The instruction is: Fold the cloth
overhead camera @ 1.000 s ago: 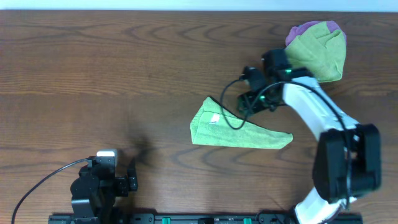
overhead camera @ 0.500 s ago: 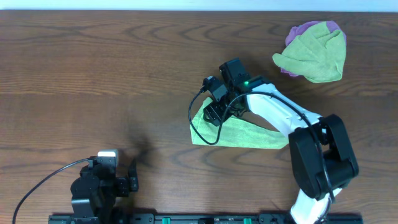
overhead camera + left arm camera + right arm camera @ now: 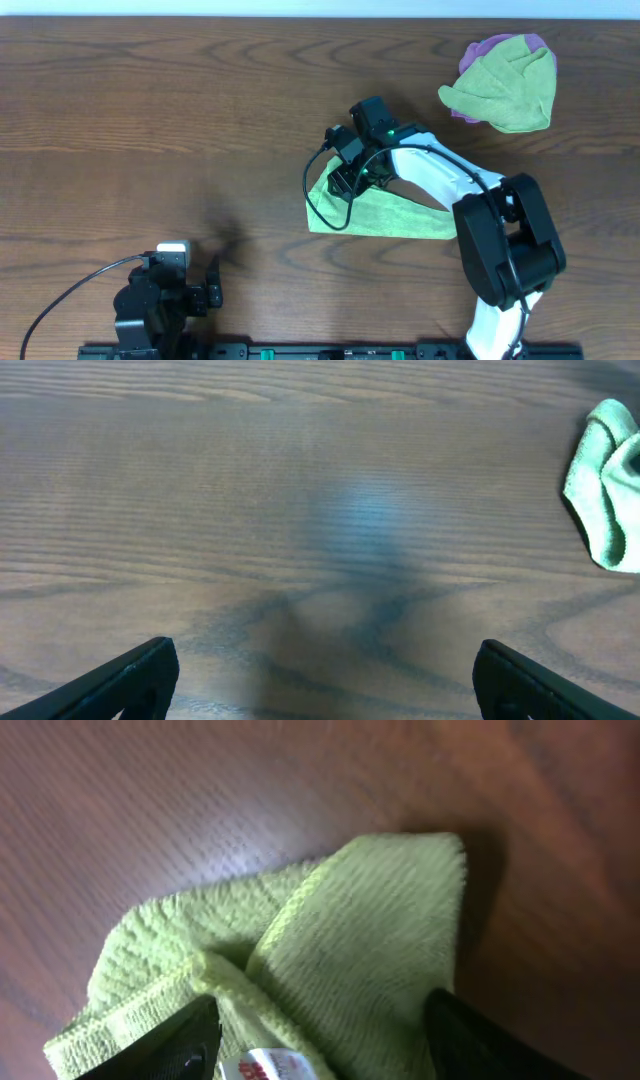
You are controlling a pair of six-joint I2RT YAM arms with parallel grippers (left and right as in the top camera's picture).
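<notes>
The green cloth (image 3: 400, 215) lies near the middle of the table (image 3: 150, 120), bunched into a long wedge. Its long axis runs left-right and dips slightly toward the narrow right tip. Your right gripper (image 3: 345, 178) hangs right over the cloth's wider left end with its fingers spread and nothing held, so your grab is straight down. The left gripper (image 3: 212, 288), also spread wide, sits well apart at the near-left edge, so use the right arm.

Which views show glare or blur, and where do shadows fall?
Left wrist: soft focus, a bluish glare patch on the table. Right wrist: the cloth is sharp, the table beyond is blurred, a dark shadow lies along the cloth's right edge. Overhead: sharp, evenly lit, a faint shadow on the table at lower left.
</notes>
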